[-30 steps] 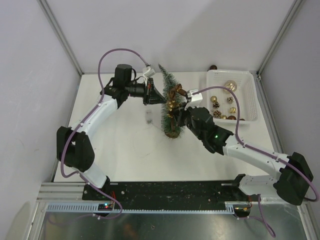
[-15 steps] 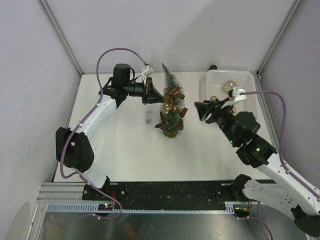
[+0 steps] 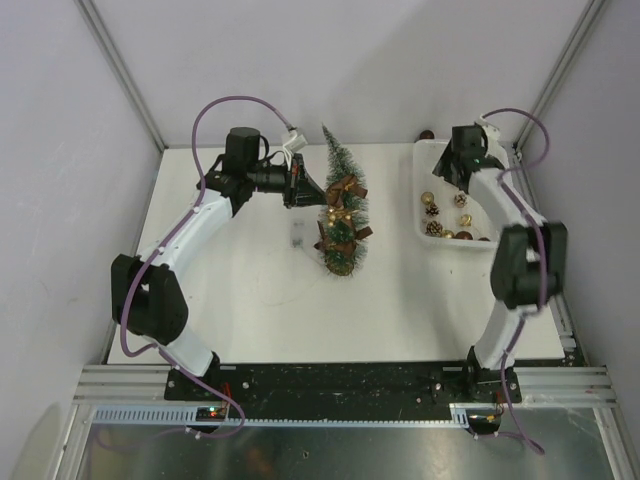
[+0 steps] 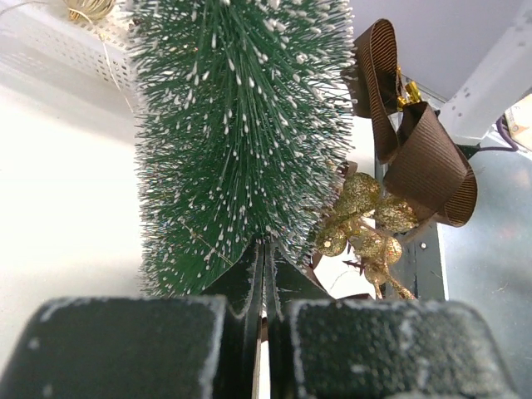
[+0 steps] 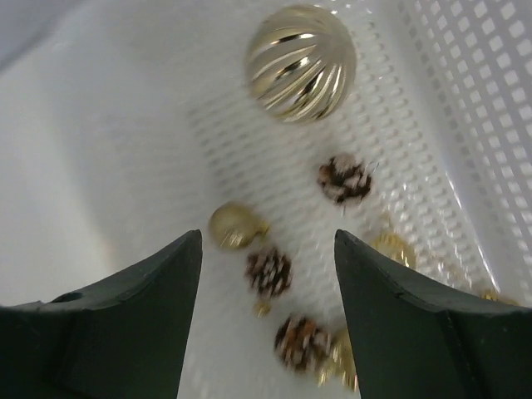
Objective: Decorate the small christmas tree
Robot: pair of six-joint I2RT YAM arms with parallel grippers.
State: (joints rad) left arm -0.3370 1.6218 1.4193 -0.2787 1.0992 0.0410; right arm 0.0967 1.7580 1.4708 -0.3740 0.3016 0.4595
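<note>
The small christmas tree (image 3: 338,215) is seen standing upright on the white table (image 3: 230,290), near the middle and slightly towards the far side, with its wooden base (image 3: 343,264) at the 6 o'clock end in the top view. A brown ribbon bow (image 4: 420,145) and gold glitter berries (image 4: 366,220) are seen on its right side. The left gripper (image 3: 305,188) is placed at 9 o'clock of the tree at mid height; in its wrist view the left gripper (image 4: 264,259) is shown with jaws pressed together and tips touching the frosted bristles. Whether any bristles are pinched cannot be told. The white mesh basket (image 3: 418,200) is set at 3 o'clock of the tree, well apart, by the far right corner. The right gripper (image 3: 458,172) is held over the basket's far end, pointing down into it. Its fingers (image 5: 141,291) are spread apart and nothing is held between them. Below them, a ribbed gold ball (image 5: 301,62), a small gold ball (image 5: 233,226) and frosted pinecones (image 5: 343,179) are seen lying on the basket floor.
</note>
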